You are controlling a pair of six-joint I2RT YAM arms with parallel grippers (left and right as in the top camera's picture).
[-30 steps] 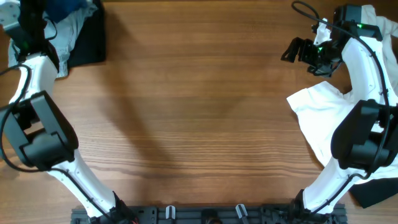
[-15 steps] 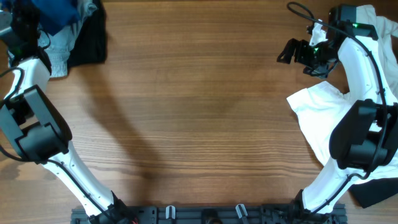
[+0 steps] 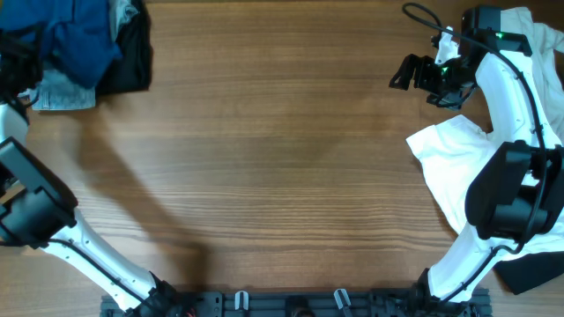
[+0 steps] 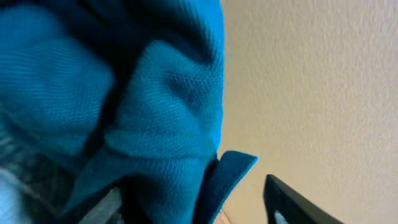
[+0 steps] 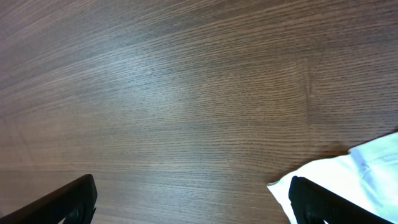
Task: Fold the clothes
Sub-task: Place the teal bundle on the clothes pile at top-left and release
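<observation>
The clothes lie in two groups. At the table's far left corner a dark blue T-shirt (image 3: 70,40) is bunched on a pale denim piece (image 3: 62,95) and a black garment (image 3: 130,62). My left gripper (image 3: 12,63) is at that pile's left edge. In its wrist view the blue T-shirt (image 4: 124,106) fills the left half of the frame, and the left gripper (image 4: 193,202) has its fingers apart, with a gap between the cloth and the right finger (image 4: 292,205). A white shirt (image 3: 449,167) lies at the right. My right gripper (image 3: 412,72) hovers open over bare wood, and the white shirt's corner (image 5: 354,174) is beside its right finger.
More white cloth (image 3: 533,26) sits at the far right corner, behind the right arm. A black garment (image 3: 529,271) lies at the near right edge. The wooden table (image 3: 282,167) is bare between the two arms.
My left arm has swung out to the left edge and its jaws have opened. The blue T-shirt now lies lower and wider on the pile. The right gripper drifted slightly left.
</observation>
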